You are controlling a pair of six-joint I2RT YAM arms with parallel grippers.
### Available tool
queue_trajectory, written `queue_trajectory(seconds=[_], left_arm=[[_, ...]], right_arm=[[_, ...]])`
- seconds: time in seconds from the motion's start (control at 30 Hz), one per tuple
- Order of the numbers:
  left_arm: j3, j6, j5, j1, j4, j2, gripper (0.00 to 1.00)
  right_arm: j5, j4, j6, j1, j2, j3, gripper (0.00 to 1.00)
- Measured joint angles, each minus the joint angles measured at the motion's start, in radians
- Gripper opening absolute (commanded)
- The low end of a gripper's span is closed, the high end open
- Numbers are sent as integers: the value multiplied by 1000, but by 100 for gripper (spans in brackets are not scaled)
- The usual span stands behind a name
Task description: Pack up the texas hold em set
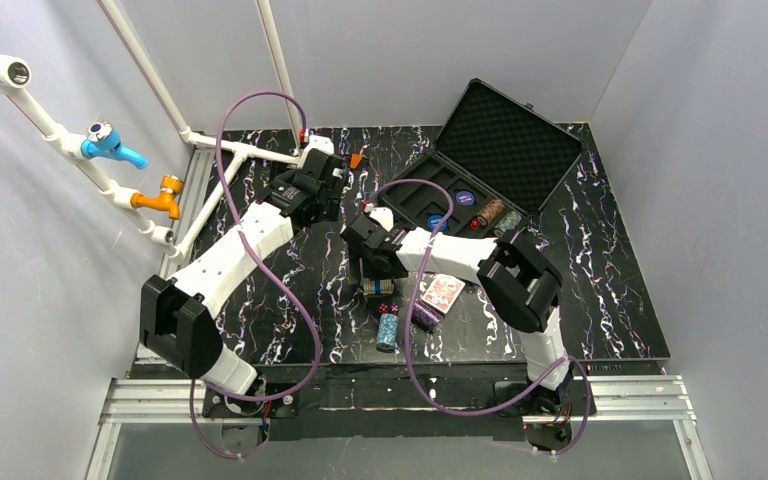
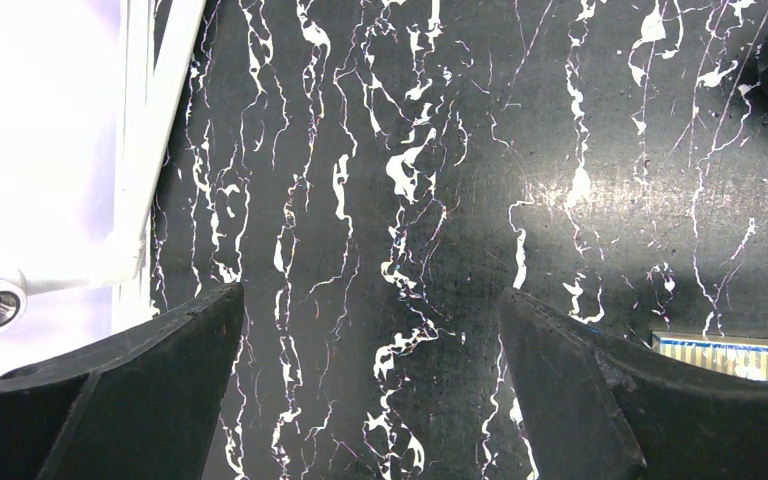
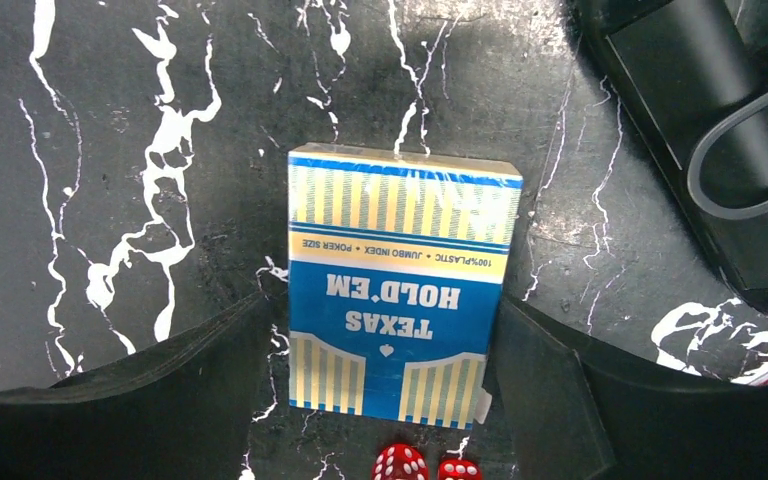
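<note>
Only right wrist shows deck [image 3: 400, 290] lettering

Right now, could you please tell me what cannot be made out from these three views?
- Right wrist view: the two red dice are cut off by the bottom edge.
- Right wrist view: whether the right gripper touches the blue card deck is unclear, as the gaps are too dark.
- Top view: the right arm covers part of the case tray and its chips.
- Left wrist view: the deck sits mostly behind a finger.
</note>
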Motion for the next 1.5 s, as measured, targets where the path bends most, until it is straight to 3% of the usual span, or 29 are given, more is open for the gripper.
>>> queue_trajectory(seconds=[0.17, 0.37, 0.6, 1.0, 1.5], left_arm=[[0, 3, 0, 3, 0, 0, 98], [0, 6, 0, 3, 0, 0, 98], [0, 6, 0, 4, 0, 0, 98], [-28, 16, 0, 10, 21, -13, 98], [-50, 45, 14, 10, 39, -37, 98]], right_arm=[[5, -7, -8, 7, 0, 18, 62], [19, -26, -23, 13, 6, 30, 48], [22, -50, -104, 13, 12, 57, 49], [-52, -50, -453, -7, -31, 119, 43], [-143, 10, -772, -239, -283, 35, 41]])
